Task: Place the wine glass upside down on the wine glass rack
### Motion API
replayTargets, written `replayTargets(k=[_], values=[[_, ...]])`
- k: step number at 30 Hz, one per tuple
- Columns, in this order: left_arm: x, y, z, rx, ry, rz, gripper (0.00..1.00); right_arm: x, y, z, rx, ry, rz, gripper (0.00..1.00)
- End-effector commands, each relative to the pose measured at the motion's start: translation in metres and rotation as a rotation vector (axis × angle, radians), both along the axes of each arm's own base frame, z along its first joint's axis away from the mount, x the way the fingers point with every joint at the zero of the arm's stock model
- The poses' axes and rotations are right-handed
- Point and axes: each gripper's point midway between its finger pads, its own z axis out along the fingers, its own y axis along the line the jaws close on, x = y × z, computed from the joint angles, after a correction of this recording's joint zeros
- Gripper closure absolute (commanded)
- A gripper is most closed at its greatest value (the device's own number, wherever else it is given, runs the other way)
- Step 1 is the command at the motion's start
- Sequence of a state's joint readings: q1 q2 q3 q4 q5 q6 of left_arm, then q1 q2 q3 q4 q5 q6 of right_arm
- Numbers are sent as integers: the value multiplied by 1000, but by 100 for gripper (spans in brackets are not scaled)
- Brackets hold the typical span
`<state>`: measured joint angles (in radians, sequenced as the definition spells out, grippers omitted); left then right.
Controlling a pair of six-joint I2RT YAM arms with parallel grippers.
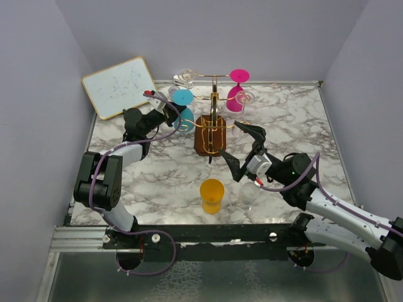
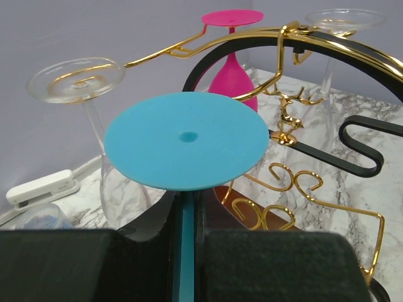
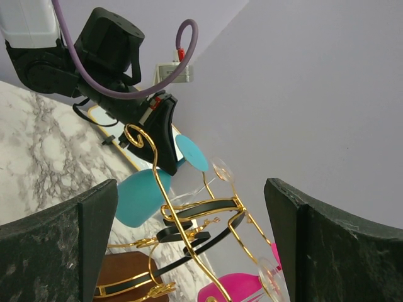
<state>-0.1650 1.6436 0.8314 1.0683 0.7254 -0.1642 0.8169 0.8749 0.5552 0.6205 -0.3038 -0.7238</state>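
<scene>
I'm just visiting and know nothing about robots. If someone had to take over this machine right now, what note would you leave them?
Grippers: the left gripper is shut on the stem of the blue wine glass. The right gripper is open and empty, near the front right of the wine glass rack.
Things: the blue glass is upside down, foot up, at the rack's left side.
Done: glass inverted and at the rack, where a pink glass and clear glasses hang.
Left: seat its foot on an arm (unclear if it rests there yet), release, withdraw.
</scene>
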Motion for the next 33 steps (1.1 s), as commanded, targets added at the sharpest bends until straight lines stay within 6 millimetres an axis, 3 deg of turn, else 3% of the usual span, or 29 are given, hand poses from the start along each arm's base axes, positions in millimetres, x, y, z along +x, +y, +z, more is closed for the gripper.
replayTargets(k=[1, 12, 19, 22, 27, 30, 33], values=[[-18, -18, -3, 37, -2, -91, 100, -3, -5, 10, 31, -6, -4, 0], [-22, -32, -9, 56, 13, -117, 100, -3, -8, 8, 29, -6, -14, 0], [-22, -31, -13, 68, 30, -110, 67, -2, -9, 9, 34, -10, -24, 0], [-25, -29, -14, 74, 33, -102, 55, 10, -19, 20, 104, 8, -102, 0], [-36, -23, -16, 80, 36, -77, 49, 50, -59, 69, 470, 262, -306, 1], [-42, -19, -16, 81, 51, -59, 49, 67, -58, 78, 529, 475, -360, 1], [-47, -12, -14, 77, 70, -37, 48, 82, -56, 65, 467, 680, -480, 1]])
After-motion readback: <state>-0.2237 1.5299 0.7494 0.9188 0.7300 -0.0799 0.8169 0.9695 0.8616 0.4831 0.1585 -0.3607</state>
